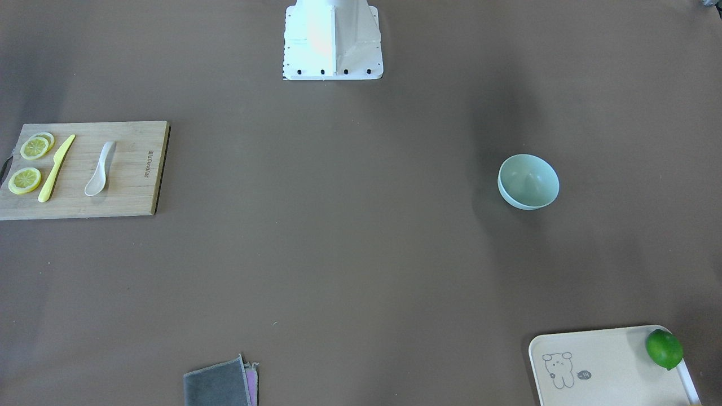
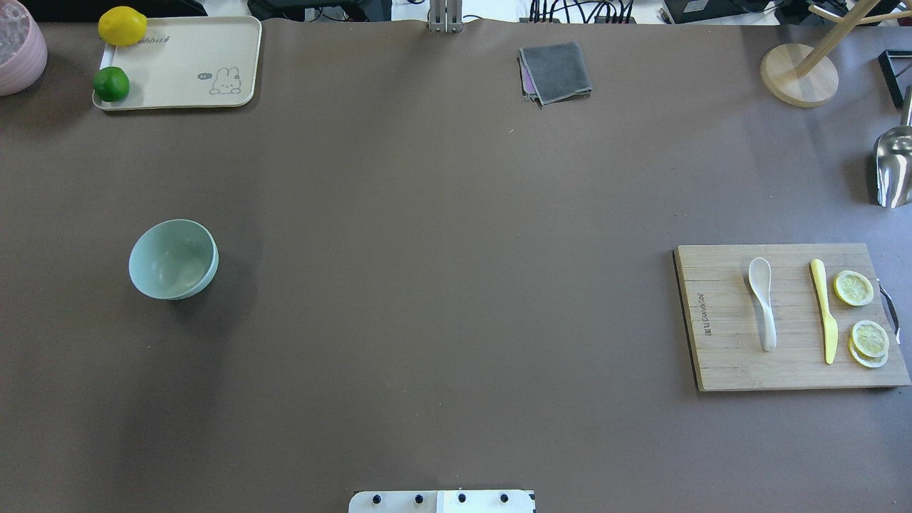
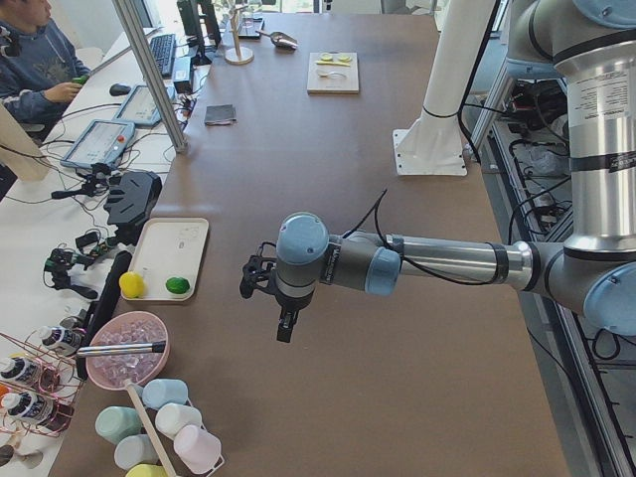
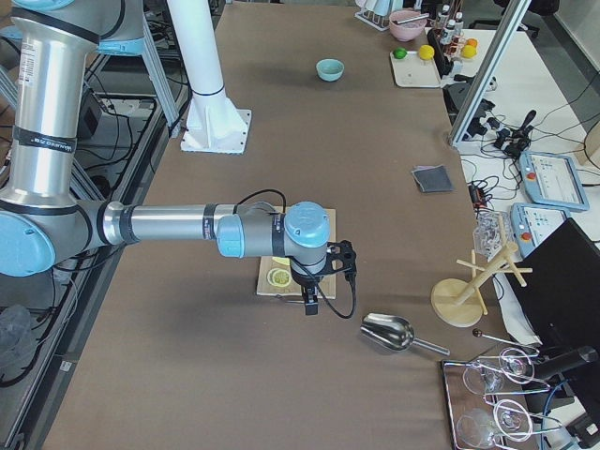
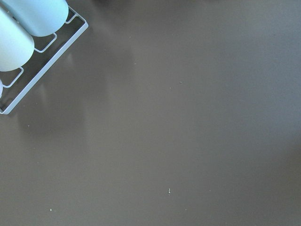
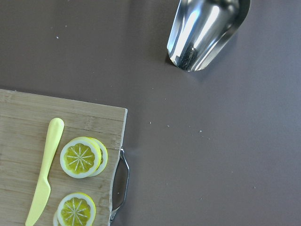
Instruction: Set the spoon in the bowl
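Observation:
The off-white spoon (image 1: 100,169) lies on a bamboo cutting board (image 1: 127,192), beside a yellow plastic knife (image 1: 55,168); it also shows in the overhead view (image 2: 762,303). The pale mint-green bowl (image 1: 528,181) stands empty and upright on the brown table, far from the board, and shows in the overhead view (image 2: 173,258). My left gripper (image 3: 286,328) hangs over bare table beyond the bowl's end. My right gripper (image 4: 310,305) hangs over the board's outer edge, near the lemon slices. I cannot tell whether either is open or shut.
Lemon slices (image 2: 853,288) lie on the board. A steel scoop (image 2: 894,167) and a wooden stand (image 2: 798,75) are beyond it. A cream tray (image 2: 185,85) holds a lime (image 2: 111,84) and a lemon (image 2: 122,26). A grey cloth (image 2: 556,71) lies at the far edge.

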